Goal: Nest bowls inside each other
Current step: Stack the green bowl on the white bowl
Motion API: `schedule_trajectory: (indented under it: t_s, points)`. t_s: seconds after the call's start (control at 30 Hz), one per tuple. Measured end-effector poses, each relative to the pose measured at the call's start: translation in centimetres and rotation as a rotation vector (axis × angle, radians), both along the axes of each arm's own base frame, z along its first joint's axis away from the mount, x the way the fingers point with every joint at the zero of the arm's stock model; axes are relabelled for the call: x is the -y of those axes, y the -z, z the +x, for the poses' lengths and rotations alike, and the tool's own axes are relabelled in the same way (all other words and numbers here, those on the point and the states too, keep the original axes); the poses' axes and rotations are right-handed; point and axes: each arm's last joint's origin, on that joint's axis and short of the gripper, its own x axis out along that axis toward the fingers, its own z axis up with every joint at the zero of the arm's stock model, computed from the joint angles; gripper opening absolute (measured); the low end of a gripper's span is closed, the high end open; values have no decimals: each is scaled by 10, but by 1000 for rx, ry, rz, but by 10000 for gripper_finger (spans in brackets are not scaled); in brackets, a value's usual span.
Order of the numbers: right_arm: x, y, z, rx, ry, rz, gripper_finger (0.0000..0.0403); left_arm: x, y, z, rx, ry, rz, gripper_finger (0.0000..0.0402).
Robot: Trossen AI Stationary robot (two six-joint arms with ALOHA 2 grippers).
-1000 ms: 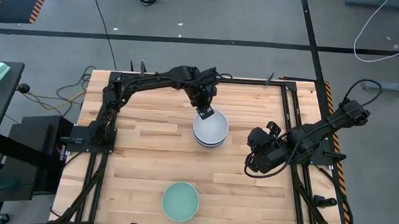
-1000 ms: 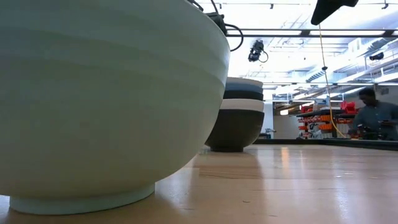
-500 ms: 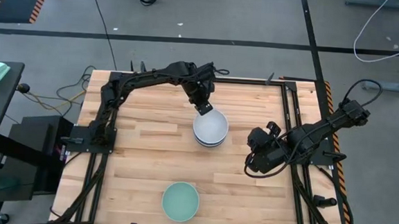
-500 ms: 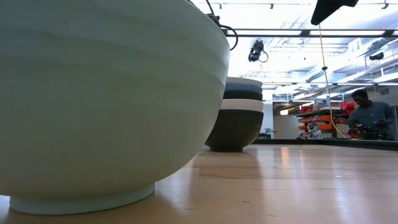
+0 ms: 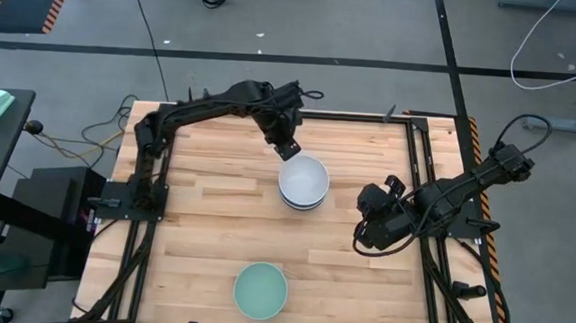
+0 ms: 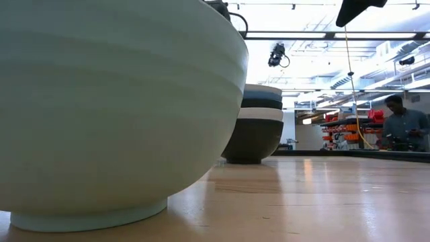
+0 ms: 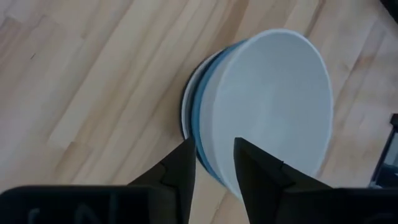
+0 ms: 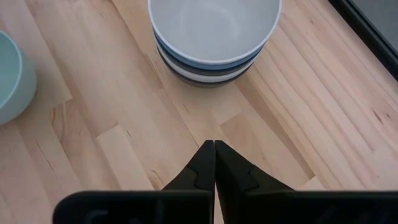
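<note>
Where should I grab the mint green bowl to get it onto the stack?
Pinch the mint green bowl by its rim, one finger inside and one outside, coming straight down. It sits upright and open, alone on the table, with its wall too wide to span. The right hand, shut, looks closer than the left hand.

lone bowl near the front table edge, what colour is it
Pale mint green; the lone bowl shows best in the high view.

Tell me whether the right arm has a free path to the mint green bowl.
Probably yes. The mint green bowl sits alone near the table's front edge, and only bare wood lies between it and the right end effector. The stack of bowls stands off to the side, the left end effector beside it.
</note>
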Motion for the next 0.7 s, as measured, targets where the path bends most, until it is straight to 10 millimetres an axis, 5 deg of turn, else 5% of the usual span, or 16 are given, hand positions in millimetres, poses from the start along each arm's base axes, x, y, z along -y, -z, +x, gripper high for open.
schedule_trajectory:
  t_s: [0.23,0.43,0.7]
  points:
    - [-1,0,-1,1,-6,0,10,34,-10,-12,-137,-10,-50,109]
    - [-7,0,-3,7,-16,10,10,92,-7,-17,-330,144,-5,91]
    - [-20,0,-11,22,-45,28,10,185,-7,-15,-361,347,143,74]
